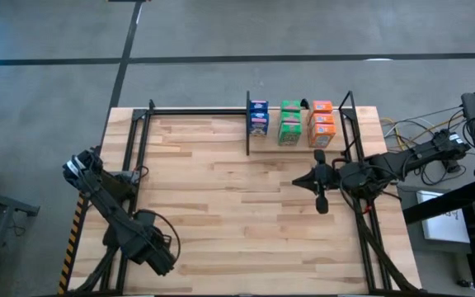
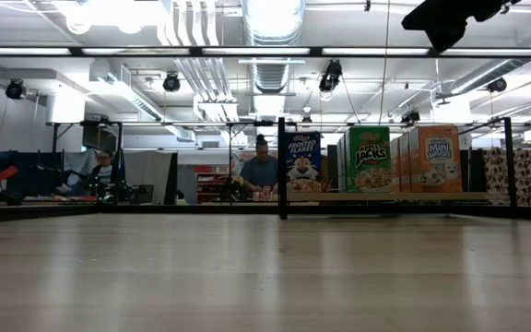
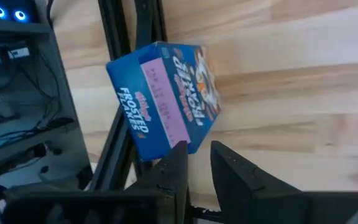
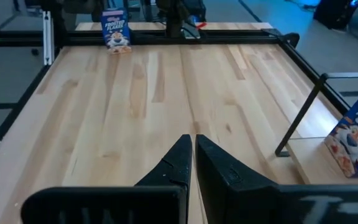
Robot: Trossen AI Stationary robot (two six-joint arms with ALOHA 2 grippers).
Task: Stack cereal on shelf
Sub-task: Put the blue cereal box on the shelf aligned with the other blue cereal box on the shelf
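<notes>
A blue Frosted Flakes cereal box (image 3: 166,99) stands on the table at its left edge, beside the black frame rail; the right wrist view also shows this box (image 4: 115,29) upright there. My left gripper (image 3: 197,152) hangs over it, pointing steeply down, with a narrow gap between its fingers and nothing in the gap. Several blue (image 1: 258,118), green (image 1: 290,122) and orange (image 1: 322,124) cereal boxes stand on the shelf (image 2: 385,195) at the back right. My right gripper (image 4: 193,142) is shut and hovers over the table's right half, pointing toward the left edge. My left gripper comes at the blue box from above, slanting down. One fingertip (image 3: 178,154) shows right at the box's near lower corner (image 3: 182,144). Whether it touches the box, I cannot tell. The box is not between the fingers.
Black frame rails (image 1: 130,165) run along the table's left and right sides, and a black upright divider (image 1: 248,124) closes the shelf's left end. Bare wood (image 1: 221,206) lies between the arms. People show in the room far behind the table (image 2: 261,171).
</notes>
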